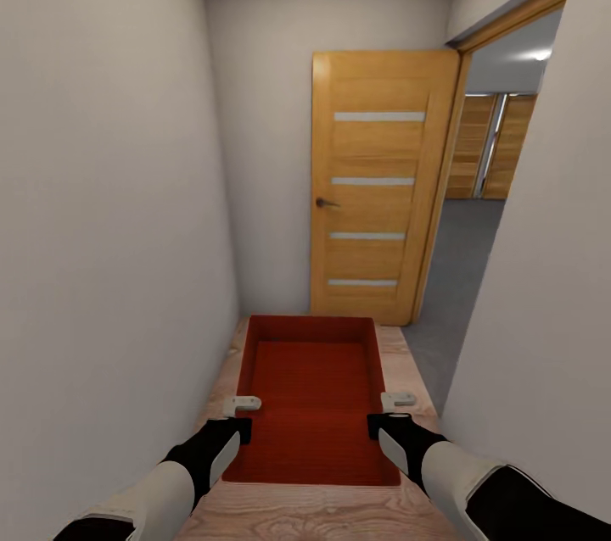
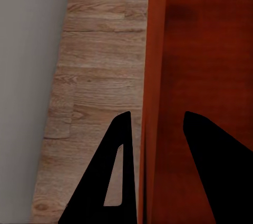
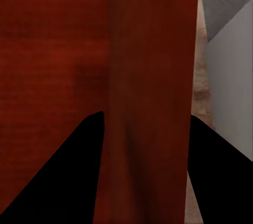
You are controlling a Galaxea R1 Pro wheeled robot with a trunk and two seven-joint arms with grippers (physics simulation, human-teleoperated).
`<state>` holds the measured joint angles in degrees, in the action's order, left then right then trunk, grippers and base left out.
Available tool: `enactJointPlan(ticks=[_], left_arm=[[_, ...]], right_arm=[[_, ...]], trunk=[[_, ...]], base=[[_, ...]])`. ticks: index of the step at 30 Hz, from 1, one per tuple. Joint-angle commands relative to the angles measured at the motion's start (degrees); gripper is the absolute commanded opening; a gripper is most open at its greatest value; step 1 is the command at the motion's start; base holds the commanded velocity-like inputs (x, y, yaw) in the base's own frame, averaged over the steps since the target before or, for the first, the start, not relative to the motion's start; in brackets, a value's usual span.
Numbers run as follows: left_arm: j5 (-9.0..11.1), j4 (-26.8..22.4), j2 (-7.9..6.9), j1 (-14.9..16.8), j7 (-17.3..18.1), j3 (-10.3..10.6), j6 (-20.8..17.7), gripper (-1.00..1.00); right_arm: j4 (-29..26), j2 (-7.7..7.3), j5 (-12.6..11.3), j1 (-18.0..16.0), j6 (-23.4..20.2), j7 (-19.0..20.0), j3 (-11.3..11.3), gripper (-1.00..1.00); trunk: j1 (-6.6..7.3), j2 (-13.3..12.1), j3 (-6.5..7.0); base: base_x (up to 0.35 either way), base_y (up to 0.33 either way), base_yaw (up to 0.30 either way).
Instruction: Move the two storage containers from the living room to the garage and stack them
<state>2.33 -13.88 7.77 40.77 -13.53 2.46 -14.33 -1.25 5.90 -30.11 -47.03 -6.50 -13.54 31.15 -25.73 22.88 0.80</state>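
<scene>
Container: orange-red storage container (image 1: pixel 312 388) carried between my two arms over the wood plank flooring (image 1: pixel 339 515), in front of the open wooden door (image 1: pixel 378 185).
Left fingers (image 2: pixel 118 171): clamped across the container's left wall, one inside, one outside.
Right fingers (image 3: pixel 63 176): clamped across its right wall.
Beyond the door: dark grey floor (image 1: pixel 458 261).

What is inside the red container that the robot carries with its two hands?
The storage container looks empty: only its bare red bottom and inner walls show. Light wood flooring lies below and around it, but the part directly under the container is covered.
</scene>
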Motion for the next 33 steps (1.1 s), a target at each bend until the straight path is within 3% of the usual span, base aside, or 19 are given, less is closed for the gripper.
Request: enactJointPlan(ticks=[1, 33], left_arm=[[-0.48, 0.09, 0.05, 0.02, -0.27, -1.28, -0.44, -1.00], [-0.48, 0.08, 0.05, 0.02, -0.27, -1.30, -0.44, -1.00]], right_arm=[[-0.16, -0.01, 0.58, 0.01, 2.98, -2.64, 4.98, -1.00], [-0.15, -0.04, 0.58, -0.01, 2.98, -2.57, 4.98, -1.00]], trunk=[[-0.05, 0.04, -0.02], [-0.05, 0.04, -0.02]], base=[[0.322, 0.000, 0.000], [0.322, 0.000, 0.000]])
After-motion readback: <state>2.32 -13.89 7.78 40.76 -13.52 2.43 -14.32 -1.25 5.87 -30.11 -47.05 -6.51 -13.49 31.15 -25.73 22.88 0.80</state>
